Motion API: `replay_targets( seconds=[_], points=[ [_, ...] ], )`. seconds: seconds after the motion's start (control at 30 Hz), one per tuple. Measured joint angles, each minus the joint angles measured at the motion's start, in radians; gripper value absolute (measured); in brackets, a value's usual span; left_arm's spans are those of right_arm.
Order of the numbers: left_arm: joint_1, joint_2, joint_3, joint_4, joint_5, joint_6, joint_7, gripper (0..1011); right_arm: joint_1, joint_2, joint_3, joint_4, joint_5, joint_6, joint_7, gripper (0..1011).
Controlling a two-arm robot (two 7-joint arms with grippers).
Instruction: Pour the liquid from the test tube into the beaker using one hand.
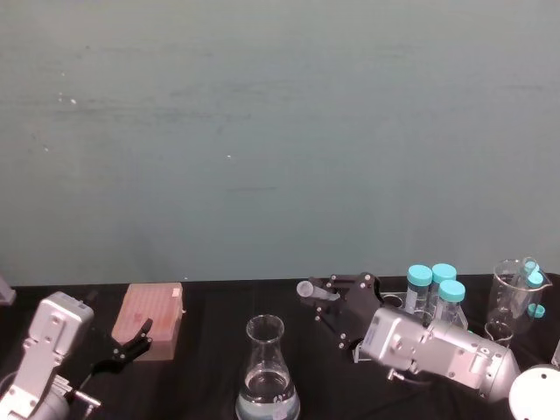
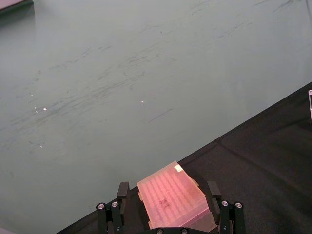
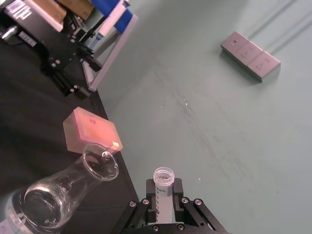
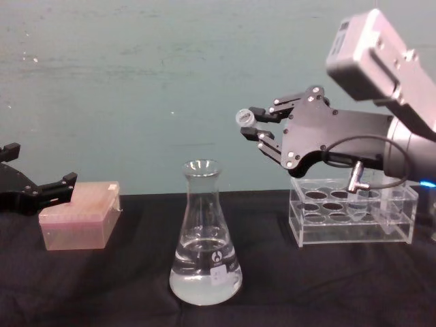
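Right gripper (image 4: pixel 255 125) is clamped on the tube (image 4: pixel 244 117), held high and tipped near level, mouth toward the beaker (image 4: pixel 204 225). It looks like pour setup: the mouth is up and right of the neck, not over it yet. Beaker stands mid-table toward the front, clear liquid (image 4: pixel 204 276) in its base; can't tell if any is in the tube. Left gripper (image 1: pixel 133 339) idles spread wide by the pink box (image 1: pixel 156 315) near the table's back-left edge, out of the way since it's a one-hand job. Chest view gives the tube-to-neck height gap and the rack (image 4: pixel 351 211) under the arm; head view instead shows the tube also sits behind the beaker's mouth.
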Motion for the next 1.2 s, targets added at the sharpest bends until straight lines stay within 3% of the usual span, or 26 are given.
replay_targets(
  seconds=[0.13,0.47,1.2],
  points=[
    [0.000,0.000,0.000,0.000,0.000,0.000,0.000,1000,0.006,0.003,-0.011,0.003,-0.053,-0.022,-0.030,190],
    [0.000,0.000,0.000,0.000,0.000,0.000,0.000,1000,0.026,0.003,-0.026,0.022,-0.125,-0.048,-0.072,191],
    [0.000,0.000,0.000,0.000,0.000,0.000,0.000,1000,0.052,0.003,-0.068,0.033,-0.216,-0.090,-0.121,190]
  ],
)
